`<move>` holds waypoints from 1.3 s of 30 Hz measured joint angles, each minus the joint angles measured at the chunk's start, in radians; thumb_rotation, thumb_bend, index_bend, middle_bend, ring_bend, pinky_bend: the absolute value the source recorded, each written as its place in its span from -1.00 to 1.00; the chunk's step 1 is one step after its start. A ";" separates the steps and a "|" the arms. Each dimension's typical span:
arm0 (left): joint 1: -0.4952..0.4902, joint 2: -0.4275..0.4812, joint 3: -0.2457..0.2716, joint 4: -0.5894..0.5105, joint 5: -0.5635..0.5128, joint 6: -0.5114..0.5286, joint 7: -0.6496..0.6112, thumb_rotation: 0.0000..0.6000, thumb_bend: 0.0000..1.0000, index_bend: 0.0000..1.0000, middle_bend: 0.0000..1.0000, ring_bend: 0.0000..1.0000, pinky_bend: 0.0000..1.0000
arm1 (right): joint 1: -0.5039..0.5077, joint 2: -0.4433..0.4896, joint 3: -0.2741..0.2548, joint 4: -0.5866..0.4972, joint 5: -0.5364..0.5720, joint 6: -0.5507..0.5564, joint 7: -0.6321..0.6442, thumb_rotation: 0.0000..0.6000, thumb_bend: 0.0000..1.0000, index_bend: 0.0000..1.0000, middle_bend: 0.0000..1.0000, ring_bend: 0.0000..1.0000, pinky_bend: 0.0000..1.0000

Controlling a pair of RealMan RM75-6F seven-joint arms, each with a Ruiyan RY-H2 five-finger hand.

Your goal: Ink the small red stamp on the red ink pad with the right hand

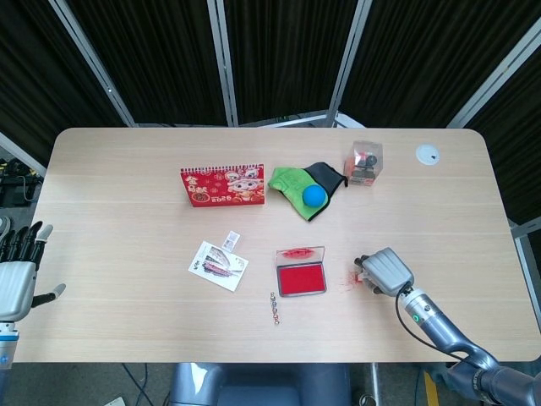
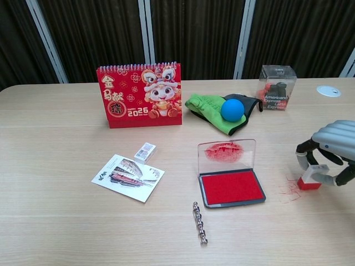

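Note:
The small red stamp (image 2: 309, 178), red base with a white top, stands upright on the table right of the red ink pad (image 2: 231, 187). The pad lies open with its clear, ink-smeared lid (image 2: 227, 152) raised at the back. My right hand (image 2: 333, 145) arches over the stamp and pinches its white top between a finger and the thumb. In the head view the right hand (image 1: 386, 271) covers most of the stamp, about a hand's width right of the ink pad (image 1: 302, 280). My left hand (image 1: 17, 272) hovers off the table's left edge with fingers spread, holding nothing.
Red ink scribbles (image 2: 288, 189) mark the table beside the stamp. A red calendar (image 2: 138, 95), green cloth with a blue ball (image 2: 232, 109) and a clear box (image 2: 276, 80) stand at the back. A card (image 2: 128, 169), small box (image 2: 145, 151) and chain (image 2: 199, 223) lie left of the pad.

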State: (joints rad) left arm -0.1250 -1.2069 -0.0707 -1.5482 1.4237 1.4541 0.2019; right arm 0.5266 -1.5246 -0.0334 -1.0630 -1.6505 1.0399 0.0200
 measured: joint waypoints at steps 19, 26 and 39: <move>0.004 0.015 0.003 0.000 0.001 0.001 -0.027 1.00 -1.00 -1.00 -1.00 -1.00 -1.00 | 0.129 0.146 0.006 -0.294 -0.134 0.011 -0.109 1.00 -0.02 0.07 0.19 0.45 0.92; -0.002 0.012 -0.001 0.007 -0.008 -0.012 -0.027 1.00 -1.00 -1.00 -1.00 -1.00 -1.00 | 0.199 0.083 0.030 -0.311 -0.125 -0.080 -0.164 1.00 -0.01 0.06 0.19 0.46 0.92; -0.007 0.011 -0.003 0.011 -0.021 -0.024 -0.027 1.00 -1.00 -1.00 -1.00 -1.00 -1.00 | 0.245 -0.007 0.046 -0.268 -0.067 -0.141 -0.185 1.00 0.02 0.07 0.19 0.45 0.92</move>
State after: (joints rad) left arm -0.1320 -1.1962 -0.0742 -1.5370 1.4027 1.4302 0.1746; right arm 0.7720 -1.5314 0.0127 -1.3310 -1.7172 0.8991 -0.1647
